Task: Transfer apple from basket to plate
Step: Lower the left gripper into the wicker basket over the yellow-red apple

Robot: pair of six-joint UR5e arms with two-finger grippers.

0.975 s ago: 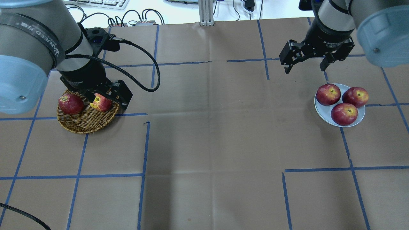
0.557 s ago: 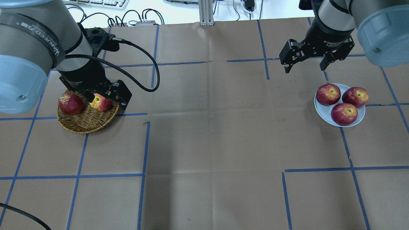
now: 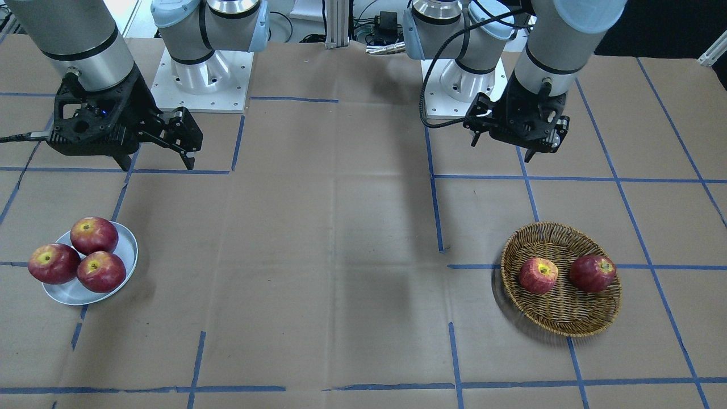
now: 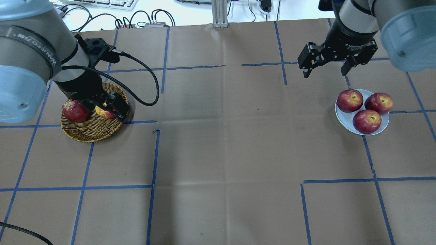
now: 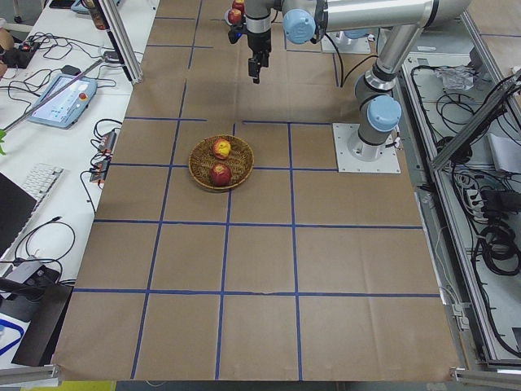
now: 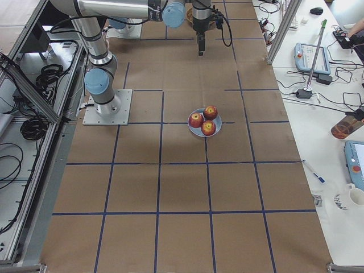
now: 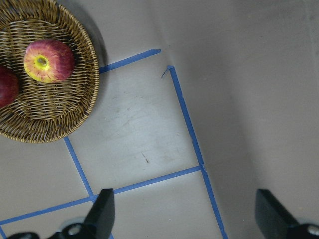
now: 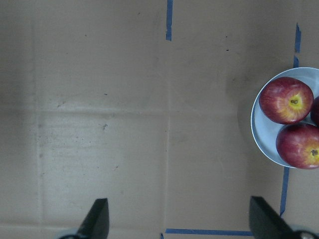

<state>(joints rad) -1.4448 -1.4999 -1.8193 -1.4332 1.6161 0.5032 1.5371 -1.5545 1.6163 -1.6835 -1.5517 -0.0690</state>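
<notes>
The apple [image 3: 538, 275], light red with a yellow patch round the stem, lies in the wicker basket [image 3: 562, 315] beside a darker red apple [image 3: 592, 272]. In the overhead view my left gripper [image 4: 108, 106] partly covers the apple [image 4: 102, 112]. My left gripper [image 3: 502, 149] is open and empty, high above the table, behind the basket toward my base. Its wrist view shows the apple [image 7: 48, 60] and the basket [image 7: 50, 117] at upper left. The pale plate [image 4: 341, 119] holds three red apples. My right gripper [image 4: 324, 74] is open and empty, above the table near the plate.
Brown paper with blue tape lines covers the table [image 4: 224, 143]. The three apples [image 3: 101, 271] fill most of the plate [image 3: 128, 250]. A black cable [image 4: 150, 85] hangs from my left wrist. Cables and a keyboard lie beyond the far edge.
My left arm has shifted left in the overhead view, uncovering the basket's far rim and covering more of the yellow-patched apple. The right arm has not moved.
</notes>
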